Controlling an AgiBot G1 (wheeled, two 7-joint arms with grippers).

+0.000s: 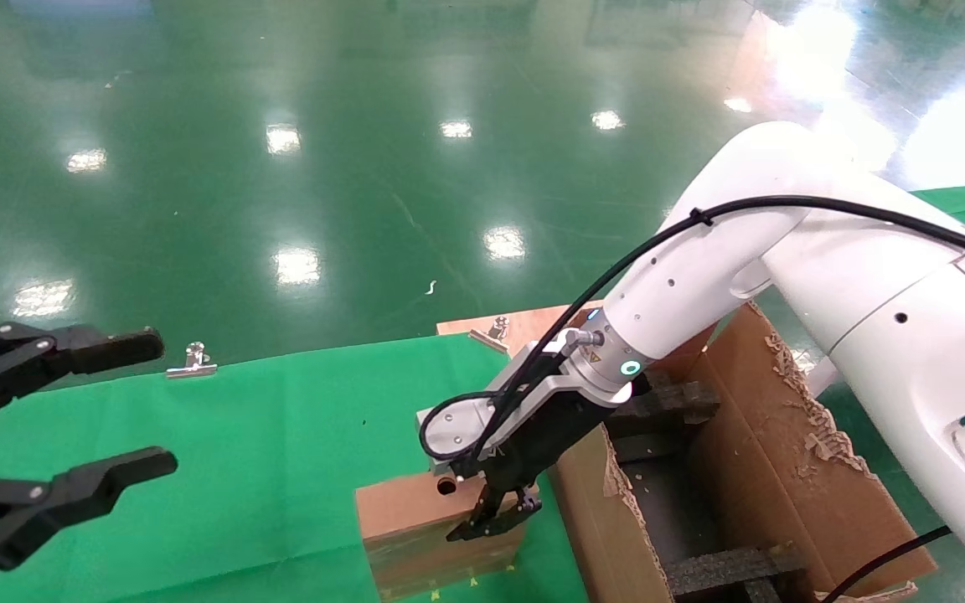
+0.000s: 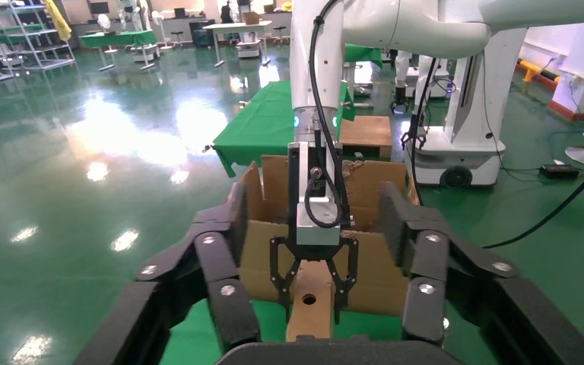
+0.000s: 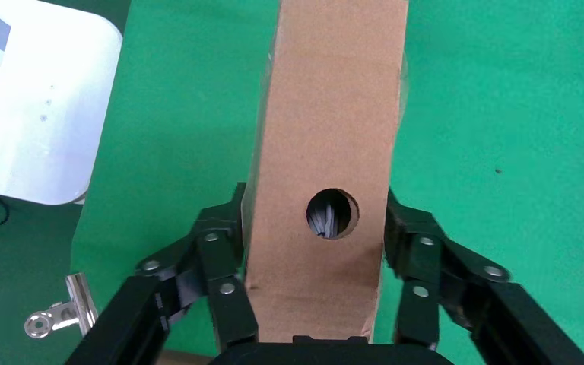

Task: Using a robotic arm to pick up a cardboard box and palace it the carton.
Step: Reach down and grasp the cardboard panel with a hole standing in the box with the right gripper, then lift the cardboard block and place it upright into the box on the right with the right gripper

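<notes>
The small flat brown cardboard box (image 1: 415,511) stands on edge on the green-covered bench (image 1: 265,435) beside the tall torn-flap corrugated carton (image 1: 784,469), so the transfer is not yet done. The white arm's right end effector (image 3: 313,251) straddles the box's top edge, fingers (image 3: 220,251) beside both faces, still closing. The black left end effector (image 1: 72,419) hangs open, well apart.
</notes>
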